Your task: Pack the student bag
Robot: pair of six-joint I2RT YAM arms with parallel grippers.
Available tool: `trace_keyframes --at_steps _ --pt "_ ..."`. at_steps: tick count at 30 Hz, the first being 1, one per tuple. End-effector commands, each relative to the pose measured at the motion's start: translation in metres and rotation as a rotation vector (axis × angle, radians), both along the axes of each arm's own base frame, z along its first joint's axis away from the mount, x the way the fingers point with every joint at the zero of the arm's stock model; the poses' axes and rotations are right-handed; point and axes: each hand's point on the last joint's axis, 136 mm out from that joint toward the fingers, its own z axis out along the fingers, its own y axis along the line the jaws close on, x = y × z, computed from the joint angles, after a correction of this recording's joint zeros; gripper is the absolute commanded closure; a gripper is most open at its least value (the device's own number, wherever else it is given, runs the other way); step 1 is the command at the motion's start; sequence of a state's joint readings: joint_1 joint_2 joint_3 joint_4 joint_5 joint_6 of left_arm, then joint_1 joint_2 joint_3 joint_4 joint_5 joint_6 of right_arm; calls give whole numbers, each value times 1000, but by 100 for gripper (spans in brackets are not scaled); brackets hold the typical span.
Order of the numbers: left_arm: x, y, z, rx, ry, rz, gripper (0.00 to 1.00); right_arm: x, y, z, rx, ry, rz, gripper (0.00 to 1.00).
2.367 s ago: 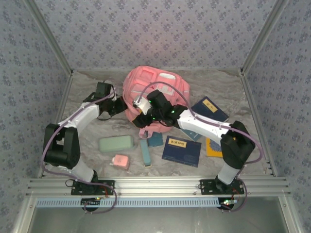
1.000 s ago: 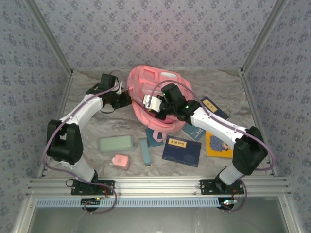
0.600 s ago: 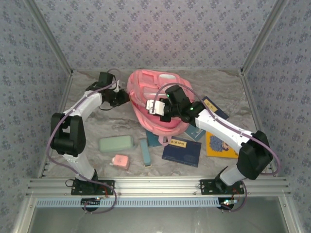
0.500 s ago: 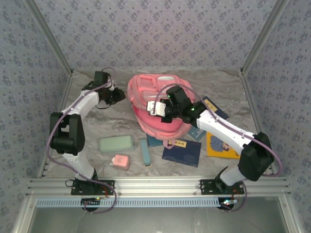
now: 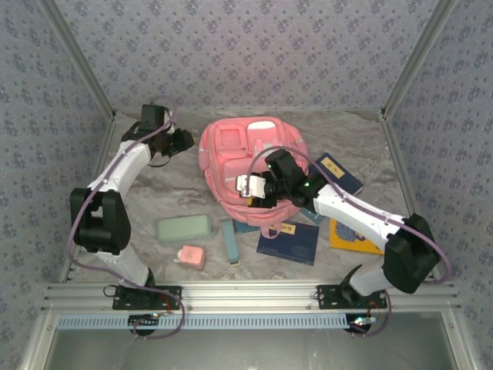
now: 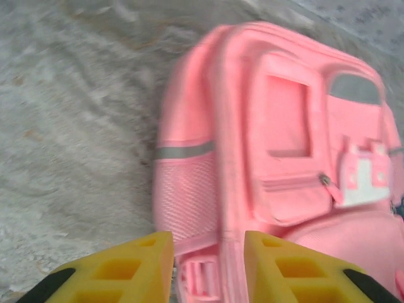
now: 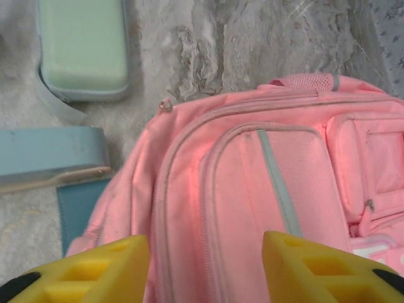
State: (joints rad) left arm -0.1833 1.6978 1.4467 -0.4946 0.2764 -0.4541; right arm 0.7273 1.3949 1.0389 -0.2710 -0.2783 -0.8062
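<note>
Left gripper (image 5: pixel 185 141) hangs just off the left flank of the student bag (image 5: pixel 235 150), its yellow fingers (image 6: pixel 113 274) spread apart with nothing between them. In the left wrist view the left gripper (image 6: pixel 208 268) looks down on the student bag (image 6: pixel 284 158), whose mesh side panel with its grey stripe shows through the gap. Whether the fingers touch the fabric cannot be told.

Right gripper (image 5: pixel 253 193) sits over the near part of the bag. Its jaws are also apart and empty. In the right wrist view the right gripper (image 7: pixel 205 268) frames the student bag (image 7: pixel 252 189) and the curved zipper lines of its front panel.

The bag lies flat on the grey marbled surface (image 5: pixel 154 193), front pockets facing up, near the far middle of the work area.

A pale green case (image 5: pixel 185 227) lies beyond the bag's near-left corner, apart from it; the right wrist view shows the same green case (image 7: pixel 82 47). A long light blue case (image 5: pixel 229 240) lies just beside the bag's near edge, seen again from the right wrist (image 7: pixel 50 158). A small pink item (image 5: pixel 191 256) rests farther from the bag than the green case. A dark blue book (image 5: pixel 287 240) lies at the bag's near-right side, a yellow book to its right, and another dark blue book beyond the first.
</note>
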Motion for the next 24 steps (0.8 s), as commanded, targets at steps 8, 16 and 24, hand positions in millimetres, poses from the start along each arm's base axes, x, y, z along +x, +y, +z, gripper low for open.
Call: trace_keyframes --at_steps 8,16,24 --pt "-45 -134 6 45 2 -622 57 62 -99 119 821 334 -731 50" --pt "-52 -198 -27 -125 113 -827 56 38 -127 86 781 455 -871 52" --pt "-99 -243 -42 -212 204 -1002 55 18 -140 65 767 441 -898 48"
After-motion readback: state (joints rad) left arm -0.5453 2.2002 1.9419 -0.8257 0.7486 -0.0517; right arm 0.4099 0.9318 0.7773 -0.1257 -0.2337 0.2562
